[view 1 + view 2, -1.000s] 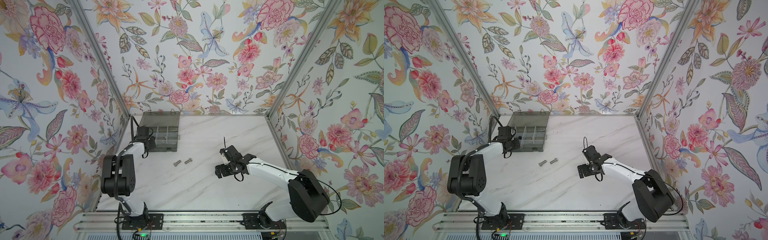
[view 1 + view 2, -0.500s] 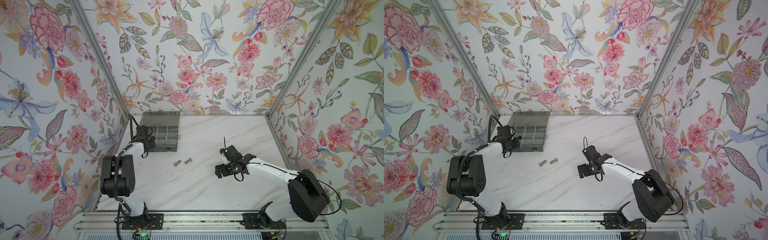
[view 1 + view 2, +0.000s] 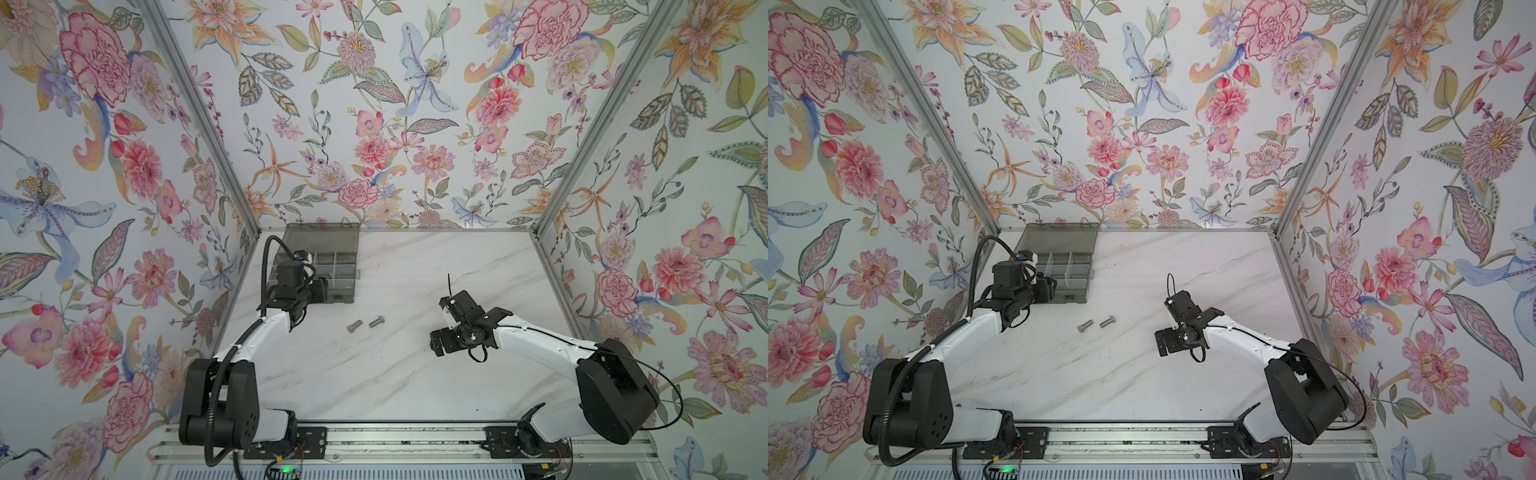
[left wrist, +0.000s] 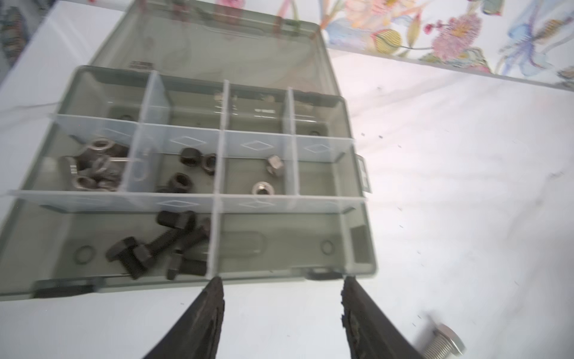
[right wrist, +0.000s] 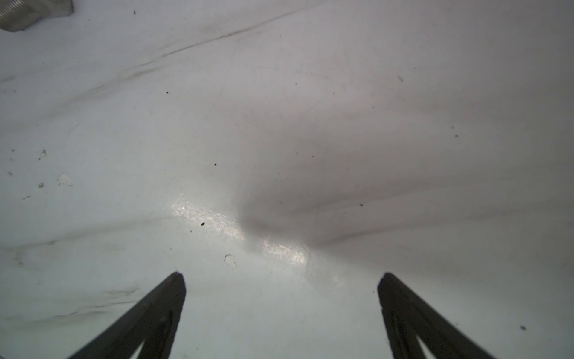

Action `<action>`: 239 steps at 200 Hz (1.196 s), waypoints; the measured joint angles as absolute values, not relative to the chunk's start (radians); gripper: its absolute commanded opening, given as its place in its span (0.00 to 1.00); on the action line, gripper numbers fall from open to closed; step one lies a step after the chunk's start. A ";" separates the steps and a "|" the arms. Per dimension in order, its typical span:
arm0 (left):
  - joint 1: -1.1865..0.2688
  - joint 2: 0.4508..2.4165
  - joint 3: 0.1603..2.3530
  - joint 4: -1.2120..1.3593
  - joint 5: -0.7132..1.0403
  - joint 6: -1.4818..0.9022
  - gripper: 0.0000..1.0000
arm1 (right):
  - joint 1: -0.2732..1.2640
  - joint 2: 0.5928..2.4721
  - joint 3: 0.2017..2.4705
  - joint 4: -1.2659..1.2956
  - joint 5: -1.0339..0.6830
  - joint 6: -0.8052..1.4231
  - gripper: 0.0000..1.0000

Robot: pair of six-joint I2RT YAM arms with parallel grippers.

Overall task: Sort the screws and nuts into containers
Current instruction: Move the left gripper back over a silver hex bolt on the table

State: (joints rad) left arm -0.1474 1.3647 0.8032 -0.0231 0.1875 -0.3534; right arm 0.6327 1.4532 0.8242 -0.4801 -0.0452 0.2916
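My left gripper [image 4: 281, 283] hangs part open and empty at the near edge of the box [image 4: 362, 223]. Black screws [image 4: 161, 242] and nuts [image 4: 186, 169] lie in its cells. Two silver screws [image 3: 354, 326] lie mid-table, right of the box. Further right, my right gripper [image 5: 281, 276] gapes empty over the table [image 5: 279, 140].

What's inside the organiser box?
Organiser box: black screws, wing nuts, black nuts, silver nuts, kept apart by dividers. Far row partly hidden behind them; contents unclear.

Transl. plastic box [image 4: 279, 245], shiny metal screws [image 3: 376, 321], glossy marble-look tbl [image 3: 415, 270].
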 measured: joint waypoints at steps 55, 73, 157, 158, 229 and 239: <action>-0.325 1.274 0.596 0.054 0.178 -0.370 0.68 | 0.633 1.446 0.855 -0.483 -0.083 0.292 0.99; -0.356 1.261 0.538 0.073 0.175 -0.384 0.69 | 0.634 1.422 0.865 -0.481 -0.107 0.292 0.99; -0.439 1.295 0.475 0.131 0.134 -0.407 0.74 | 0.634 1.313 0.883 -0.436 -0.226 0.292 0.99; -0.439 1.298 0.475 0.133 0.133 -0.407 0.74 | 0.634 1.313 0.883 -0.435 -0.229 0.292 0.99; -0.439 1.406 0.515 0.160 0.123 -0.398 0.76 | 0.634 1.302 0.881 -0.352 -0.352 0.316 0.99; -0.439 1.419 0.521 0.163 0.123 -0.396 0.77 | 0.634 1.296 0.880 -0.334 -0.369 0.321 0.99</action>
State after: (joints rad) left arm -0.4389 1.4185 0.5213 0.1627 0.1234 -0.3958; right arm 0.6338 1.2957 0.8799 -0.3344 -0.3687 0.3206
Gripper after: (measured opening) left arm 0.762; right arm 0.992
